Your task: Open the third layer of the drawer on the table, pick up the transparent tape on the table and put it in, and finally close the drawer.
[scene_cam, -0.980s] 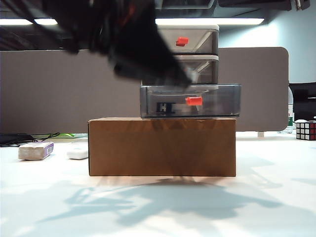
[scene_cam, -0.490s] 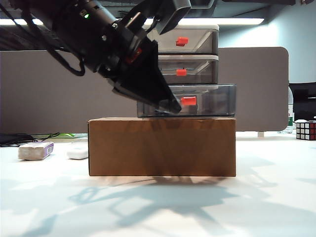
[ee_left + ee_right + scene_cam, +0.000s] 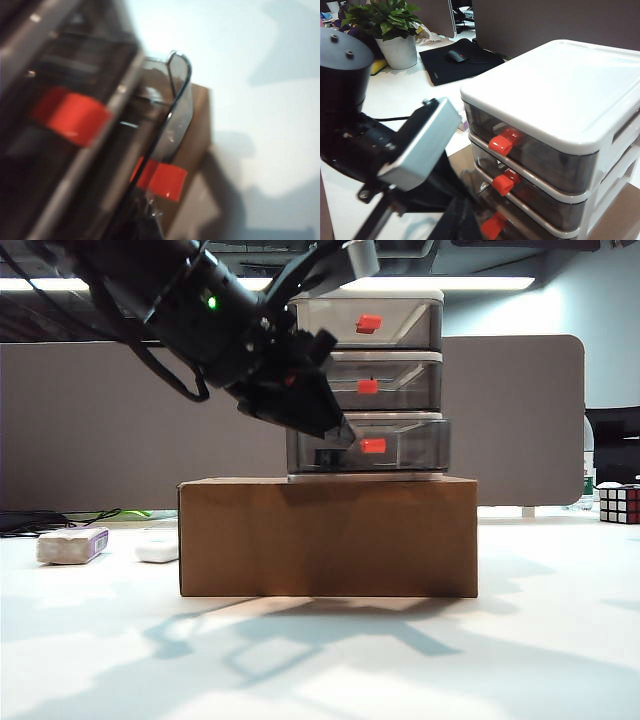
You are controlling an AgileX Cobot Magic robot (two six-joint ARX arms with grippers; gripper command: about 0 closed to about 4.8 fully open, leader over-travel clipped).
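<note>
On top of a brown cardboard box, which is sitting on the white bench, the drawer is standing upright with its three smoky tiers stacked. Its third layer, the lowest and darkest, is sticking out only a little past the pale frame, its red-orange handle facing the exterior camera. Through that tier's front, at its left end, a dark piece is showing; it could be the transparent tape, though the arm is covering part of it and I cannot tell for sure.

Coming in from the upper left of the exterior view, the left gripper is pointing down and to the right with its jaws fully closed and nothing between them, its tip lying against the left part of the lowest drawer's front, just beside the handle. The left wrist view is blurred, showing red handles and a curved drawer edge close up.

The right gripper is appearing only at the bottom of its own wrist view; its wrist camera is looking down on the unit's white top from above.

Left of the box, a white-and-purple block and a small white oblong are lying on the bench. A colourful cube is sitting at the far right.
</note>
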